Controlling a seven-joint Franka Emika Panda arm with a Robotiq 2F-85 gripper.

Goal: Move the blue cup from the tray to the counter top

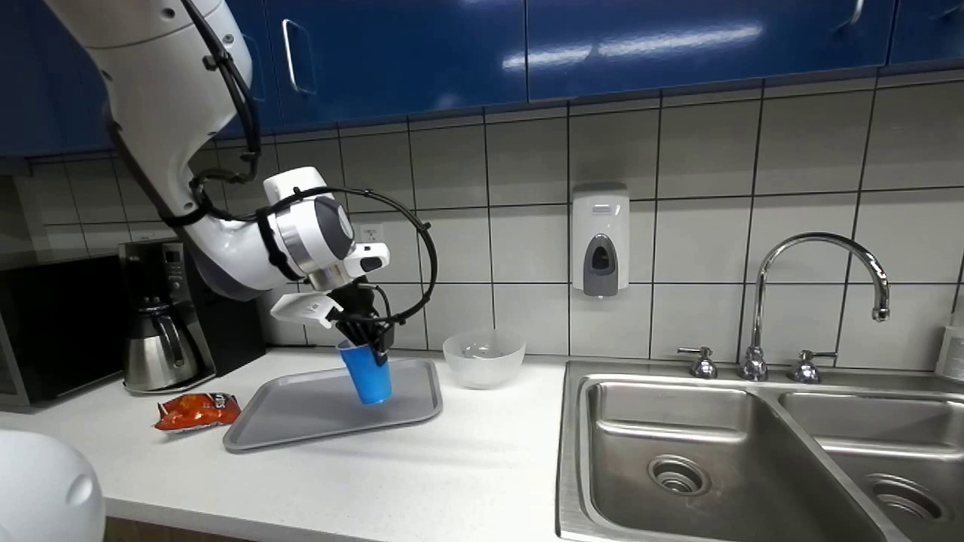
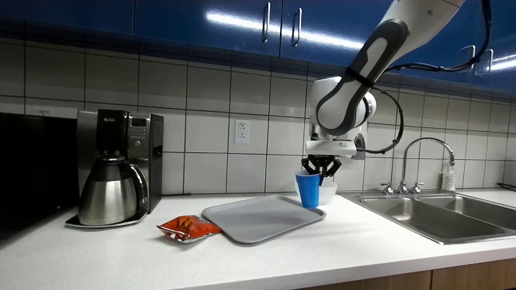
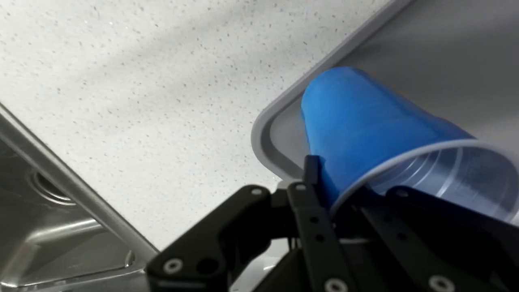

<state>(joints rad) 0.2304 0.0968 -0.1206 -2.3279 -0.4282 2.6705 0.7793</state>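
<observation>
The blue cup (image 1: 367,376) is over the right part of the grey tray (image 1: 301,408), tilted a little. It also shows in an exterior view (image 2: 308,191) near the tray's right corner (image 2: 258,221). I cannot tell whether its base touches the tray. My gripper (image 1: 379,352) points down at the cup's rim. In the wrist view the gripper (image 3: 330,184) is shut on the cup's wall, with one finger outside the blue cup (image 3: 365,117) and the other inside, its tip hidden. The white counter top (image 1: 482,467) surrounds the tray.
A clear bowl (image 1: 483,358) stands behind the tray's right end, against the tiled wall. A steel sink (image 1: 576,452) lies farther right. An orange snack bag (image 2: 188,228) lies at the tray's left. A coffee maker (image 2: 113,189) stands at the far left. Blue cabinets (image 1: 407,53) hang above.
</observation>
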